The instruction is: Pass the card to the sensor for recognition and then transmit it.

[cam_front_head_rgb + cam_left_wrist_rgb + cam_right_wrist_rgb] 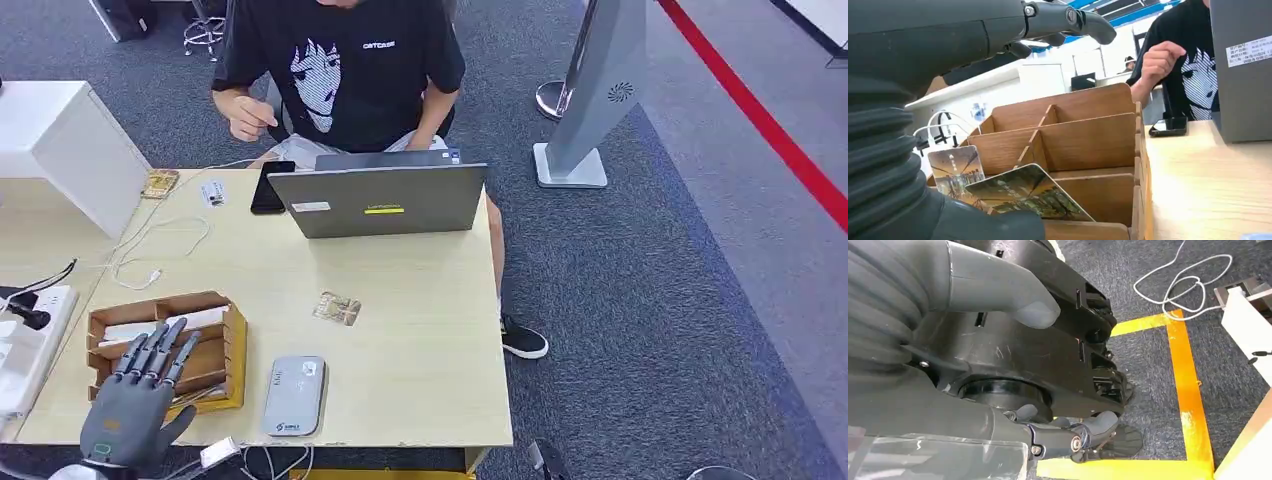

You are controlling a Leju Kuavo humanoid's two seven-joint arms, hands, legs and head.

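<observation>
- left hand (135,400) hovers over the wooden organizer (232,345); cards (1018,192) stand in its near slots
- sensor (294,396) lies just right of the hand; laptop (380,200) far ahead

Office: wooden desk (420,330), laptop (385,200), grey carpet (650,300).

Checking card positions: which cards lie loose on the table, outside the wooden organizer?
The patterned card lying flat mid-table, in front of the laptop, and two more at the back left. The other cards stand tilted inside the wooden organizer.

Small white chest lettering on the person's black T-shirt (340,60) (blurred), laptop (385,200) stickers unreadable
</observation>
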